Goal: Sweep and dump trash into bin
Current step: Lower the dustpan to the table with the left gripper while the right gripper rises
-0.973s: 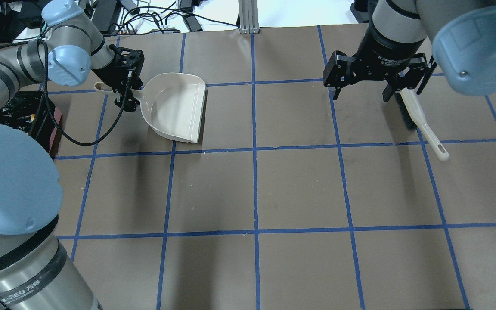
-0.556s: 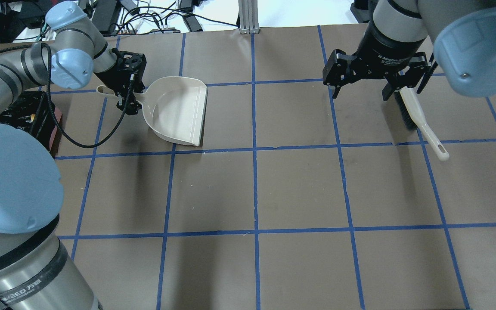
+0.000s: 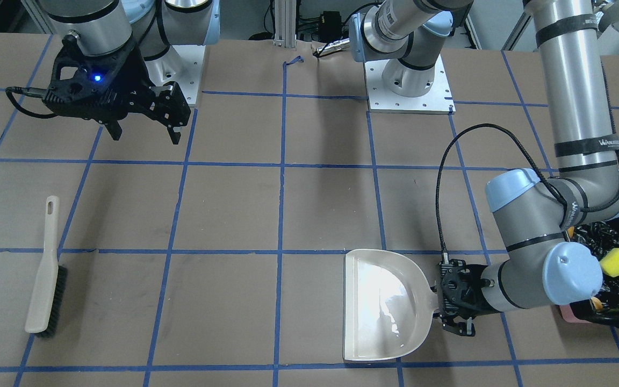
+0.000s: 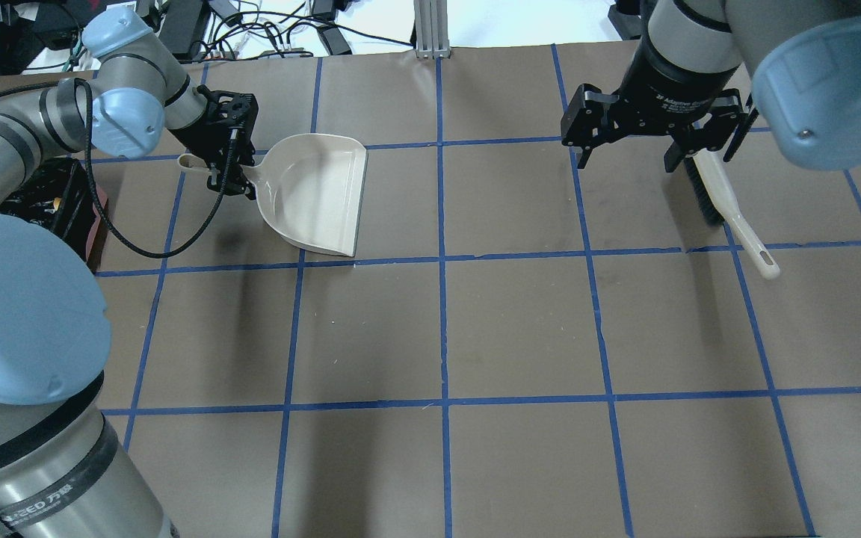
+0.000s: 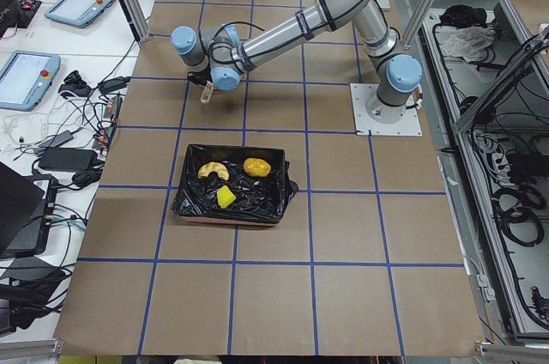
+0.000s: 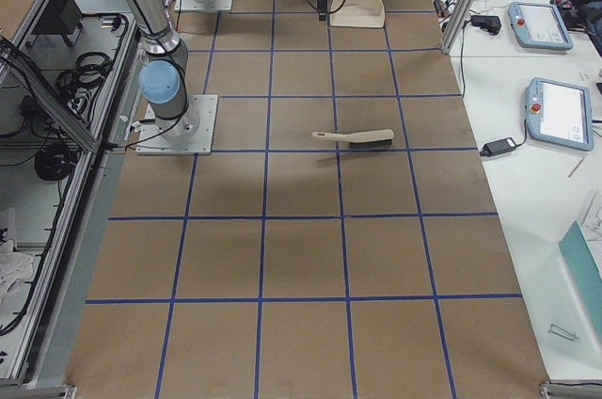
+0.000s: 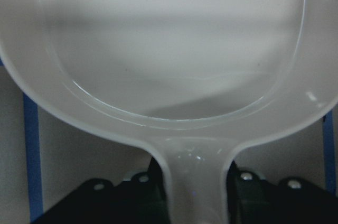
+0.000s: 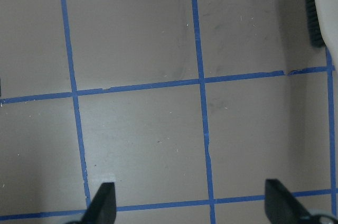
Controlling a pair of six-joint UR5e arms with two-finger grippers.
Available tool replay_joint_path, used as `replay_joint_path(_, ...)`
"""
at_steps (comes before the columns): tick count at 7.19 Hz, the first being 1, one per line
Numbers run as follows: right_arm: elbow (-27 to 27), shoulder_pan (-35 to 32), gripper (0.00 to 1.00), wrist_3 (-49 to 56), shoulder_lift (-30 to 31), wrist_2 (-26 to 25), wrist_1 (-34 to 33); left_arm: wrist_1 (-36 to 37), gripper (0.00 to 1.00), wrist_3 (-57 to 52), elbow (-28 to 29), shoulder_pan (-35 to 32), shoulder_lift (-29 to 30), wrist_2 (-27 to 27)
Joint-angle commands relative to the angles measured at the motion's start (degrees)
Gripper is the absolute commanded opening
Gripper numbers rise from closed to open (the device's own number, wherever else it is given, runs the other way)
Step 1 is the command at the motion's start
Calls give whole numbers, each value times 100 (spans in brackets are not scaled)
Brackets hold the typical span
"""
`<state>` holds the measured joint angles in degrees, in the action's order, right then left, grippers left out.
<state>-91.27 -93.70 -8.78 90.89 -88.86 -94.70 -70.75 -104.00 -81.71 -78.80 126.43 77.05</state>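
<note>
The beige dustpan [image 4: 318, 194] is empty and sits low at the table, its mouth pointing away from the bin; it also shows in the front view [image 3: 382, 306] and the left wrist view [image 7: 174, 49]. My left gripper [image 4: 225, 168] is opening around the dustpan's handle. The bin [image 5: 184, 201], pink with a black bag, holds the trash: the croissant [image 5: 212, 171], the potato-like lump [image 5: 256, 166] and the yellow wedge [image 5: 225, 197]. The wedge also shows in the front view [image 3: 618, 263]. My right gripper [image 4: 628, 166] is open and empty above the table.
A beige brush [image 4: 729, 205] with black bristles lies flat on the table just beside my right gripper, and also shows in the front view [image 3: 43, 274]. The bin [image 4: 64, 202] stands at the table's left edge behind my left arm. Cables lie beyond the far edge.
My left gripper has carried the dustpan a little to the right, away from the bin, and turned it slightly. The right arm has hardly moved.
</note>
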Motion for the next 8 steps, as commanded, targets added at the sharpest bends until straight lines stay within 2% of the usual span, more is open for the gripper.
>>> replay_joint_path(1, -14, 1, 100, 34, -36, -61, 4, 0, 100, 2, 6, 5, 5, -15)
replay_joint_path(4, -22, -8, 100, 43, -46, -149, 4, -114, 100, 2, 94, 40, -511, 152)
replay_joint_path(5, -31, -17, 100, 104, -63, -149, 47, -515, 100, 150, 120, 49, -871, 152)
replay_joint_path(8, -22, -104, 100, 262, -72, -149, 65, -1342, 99, 1718, 155, -82, -1846, 117)
